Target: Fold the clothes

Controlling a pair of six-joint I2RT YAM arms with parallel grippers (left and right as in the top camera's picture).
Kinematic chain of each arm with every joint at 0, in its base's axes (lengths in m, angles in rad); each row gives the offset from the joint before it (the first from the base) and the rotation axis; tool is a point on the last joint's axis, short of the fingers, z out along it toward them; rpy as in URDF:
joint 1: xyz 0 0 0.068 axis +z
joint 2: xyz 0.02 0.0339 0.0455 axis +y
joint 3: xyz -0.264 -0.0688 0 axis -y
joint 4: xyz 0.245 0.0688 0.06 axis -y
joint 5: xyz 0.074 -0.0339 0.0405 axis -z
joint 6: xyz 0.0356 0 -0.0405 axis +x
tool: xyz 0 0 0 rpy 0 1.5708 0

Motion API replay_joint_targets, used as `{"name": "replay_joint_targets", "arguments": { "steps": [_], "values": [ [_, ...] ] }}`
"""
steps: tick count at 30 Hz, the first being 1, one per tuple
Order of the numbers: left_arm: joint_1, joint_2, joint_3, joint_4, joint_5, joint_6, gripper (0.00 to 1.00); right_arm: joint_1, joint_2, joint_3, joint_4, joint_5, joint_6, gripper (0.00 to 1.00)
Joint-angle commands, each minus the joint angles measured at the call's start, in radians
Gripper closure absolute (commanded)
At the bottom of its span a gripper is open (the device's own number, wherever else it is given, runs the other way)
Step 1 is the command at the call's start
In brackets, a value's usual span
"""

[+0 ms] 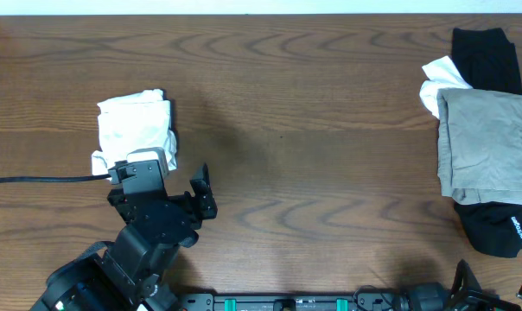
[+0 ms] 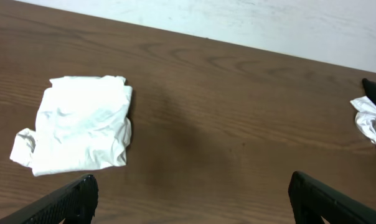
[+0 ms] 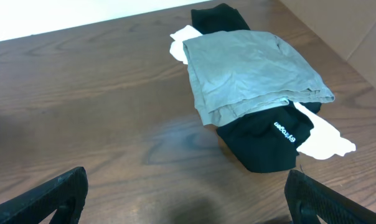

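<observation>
- Wide open and empty: left hand and right hand.
- Looks folded already: white T-shirt, on the tabletop just beyond the left hand.
- Probably next: grey-beige garment atop black garment, ahead-right of the nearer right hand, long axis running left to right.

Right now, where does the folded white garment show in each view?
Overhead: folded white garment, left side of the picture.
Left wrist: left of centre.
Right wrist: not in it.
Shared landmark: white cloth poking from the clothes pile, seen in all three.
</observation>
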Motion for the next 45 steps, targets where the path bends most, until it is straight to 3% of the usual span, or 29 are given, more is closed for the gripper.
{"name": "replay_joint_targets", "arguments": {
  "steps": [1, 13, 22, 34, 39, 45],
  "values": [
    [-0.003, -0.002, -0.006, -0.002, -0.014, -0.005, 0.02, -0.007, -0.008, -0.006, -0.001, 0.01, -0.009, 0.01],
    [-0.003, -0.002, -0.006, 0.003, -0.015, -0.005, 0.02, -0.008, -0.008, -0.006, 0.01, 0.002, -0.008, 0.01],
    [-0.003, -0.002, -0.006, 0.004, -0.015, -0.005, 0.02, -0.008, -0.008, -0.006, 0.36, -0.013, -0.008, 0.01],
    [-0.003, -0.002, -0.006, 0.005, -0.015, -0.005, 0.02, -0.008, -0.008, -0.063, 0.436, -0.028, 0.047, 0.01],
    [-0.003, -0.002, -0.006, 0.005, -0.015, -0.005, 0.02, -0.008, -0.008, -0.174, 0.532, -0.002, -0.068, 0.01],
    [-0.003, -0.002, -0.006, 0.005, -0.015, -0.005, 0.02, -0.008, -0.008, -0.317, 0.764, -0.01, -0.182, 0.01]
  ]
}}
